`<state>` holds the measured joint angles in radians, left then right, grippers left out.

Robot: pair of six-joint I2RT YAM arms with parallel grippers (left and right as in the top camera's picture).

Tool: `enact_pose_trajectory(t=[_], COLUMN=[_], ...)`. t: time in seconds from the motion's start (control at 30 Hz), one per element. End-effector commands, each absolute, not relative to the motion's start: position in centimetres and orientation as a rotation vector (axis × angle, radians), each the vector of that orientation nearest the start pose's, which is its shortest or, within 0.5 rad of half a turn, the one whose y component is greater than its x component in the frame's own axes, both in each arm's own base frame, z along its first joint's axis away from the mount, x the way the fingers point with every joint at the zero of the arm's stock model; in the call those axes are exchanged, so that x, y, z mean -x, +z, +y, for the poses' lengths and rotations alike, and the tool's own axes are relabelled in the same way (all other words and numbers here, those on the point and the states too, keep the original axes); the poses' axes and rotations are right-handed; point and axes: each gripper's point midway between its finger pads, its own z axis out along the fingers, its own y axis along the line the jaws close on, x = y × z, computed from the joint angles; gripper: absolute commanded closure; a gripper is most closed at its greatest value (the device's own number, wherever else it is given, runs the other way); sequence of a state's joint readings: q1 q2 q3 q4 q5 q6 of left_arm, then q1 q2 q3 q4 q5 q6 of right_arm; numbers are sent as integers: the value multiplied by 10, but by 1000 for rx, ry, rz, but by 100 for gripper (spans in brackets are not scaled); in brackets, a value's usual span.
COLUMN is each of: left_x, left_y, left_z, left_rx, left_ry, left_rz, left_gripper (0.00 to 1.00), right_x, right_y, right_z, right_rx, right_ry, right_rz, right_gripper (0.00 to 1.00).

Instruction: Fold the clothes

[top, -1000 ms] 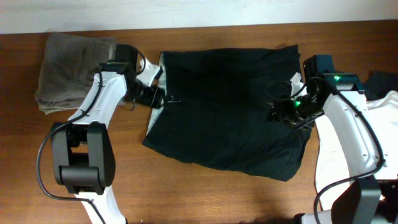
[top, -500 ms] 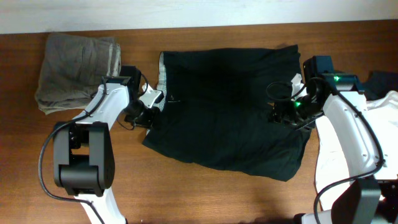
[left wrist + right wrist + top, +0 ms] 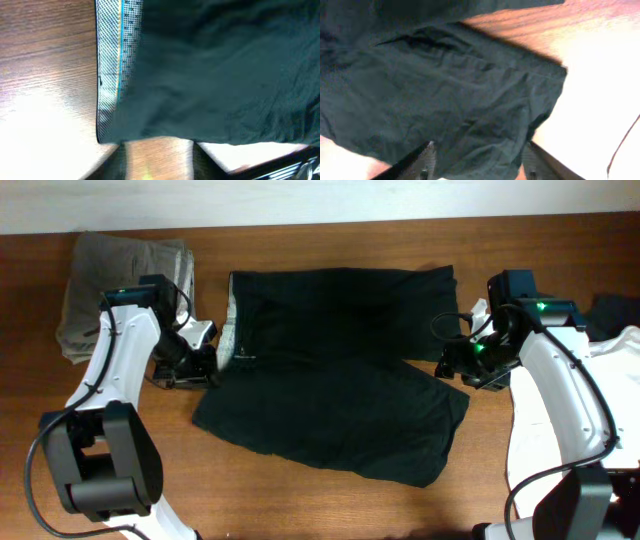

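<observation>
The black shorts [image 3: 330, 370] lie spread flat on the table, with the light grey inner waistband [image 3: 229, 330] at their left edge. My left gripper [image 3: 205, 365] is beside the waistband's lower corner. In the left wrist view its fingers [image 3: 159, 165] are apart with bare wood between them, and the waistband [image 3: 112, 60] lies just beyond the tips. My right gripper [image 3: 458, 365] is at the shorts' right leg hem. In the right wrist view its fingers [image 3: 477, 165] are wide apart over the black fabric [image 3: 445, 90].
A grey-khaki folded garment [image 3: 120, 290] lies at the back left, close to my left arm. A white garment [image 3: 625, 350] and a dark one [image 3: 612, 310] lie at the far right edge. The wooden table [image 3: 300, 500] shows in front of the shorts.
My left gripper has moved left and the shorts have slid left with it, away from the right gripper. The right arm has stayed in place.
</observation>
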<state>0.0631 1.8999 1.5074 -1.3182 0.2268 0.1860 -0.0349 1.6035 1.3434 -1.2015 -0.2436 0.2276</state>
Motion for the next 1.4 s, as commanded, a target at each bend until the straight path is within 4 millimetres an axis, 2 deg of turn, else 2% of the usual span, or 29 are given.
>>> enact_pose_trajectory(t=[0.0,0.1,0.17,0.2,0.27,0.4,0.43,0.57,0.6,0.63,0.67,0.73,0.77,0.83,0.87,0.9,0.97,1.0,1.03,1.07,1.1,1.13,1.2,1.27,1.37], left_x=[-341,-398,-452,-464,-488,-519,-526,-530,-530,-529,-529,-527,-526,-523,-522,-522,-523,-523,-524,-526,-526,-526,-526,-530,-545], left_y=[92,103,124,131,145,151,150,133,126,123,119,113,110,107,105,104,103,101,100,97,95,91,88,88,89], left_z=[-16,-22,-35,-38,-42,-46,-48,-62,-69,-71,-75,-79,-80,-79,-77,-75,-74,-74,-74,-74,-74,-74,-74,-74,-83], left_rx=[-166,-199,-257,-273,-306,-338,-346,-376,-389,-394,-402,-409,-409,-406,-399,-395,-392,-392,-392,-392,-392,-391,-391,-395,-435], left_ry=[-346,-365,-419,-426,-401,-368,-362,-391,-401,-405,-411,-415,-419,-418,-401,-387,-380,-380,-380,-379,-380,-382,-384,-380,-372], left_rz=[3142,2899,2639,2578,2460,2338,2312,2323,2335,2341,2347,2364,2374,2392,2403,2408,2412,2412,2410,2410,2414,2421,2426,2408,2335], left_gripper=[50,51,51,51,51,46,41,41,41,41,41,41,41,41,41,41,41,40,37,32,29,26,25,26,33], right_x=[-332,-393,-437,-447,-480,-522,-534,-558,-566,-574,-581,-589,-593,-600,-601,-599,-597,-593,-589,-587,-585,-579,-571,-558,-535], right_y=[141,157,157,153,139,113,104,56,43,39,36,39,52,98,125,141,149,138,124,109,98,89,86,99,142], right_z=[19,19,17,16,8,-15,-19,-23,-20,-15,-10,-9,-12,-25,-39,-53,-69,-74,-79,-83,-83,-82,-83,-75,-32], right_rx=[-452,-455,-420,-415,-412,-448,-456,-477,-489,-464,-478,-507,-498,-474,-473,-493,-530,-557,-596,-627,-639,-653,-647,-585,-395], right_ry=[302,356,368,363,356,335,332,348,382,423,479,525,530,522,486,454,427,413,369,324,310,303,294,336,503], right_rz=[2880,2639,2508,2485,2415,2398,2397,2402,2388,2361,2329,2282,2256,2174,2124,2092,2073,2103,2136,2165,2188,2226,2266,2315,2360], right_gripper=[32,38,38,38,38,32,30,28,30,37,48,88,96,96,96,96,95,94,81,43,27,19,16,16,16])
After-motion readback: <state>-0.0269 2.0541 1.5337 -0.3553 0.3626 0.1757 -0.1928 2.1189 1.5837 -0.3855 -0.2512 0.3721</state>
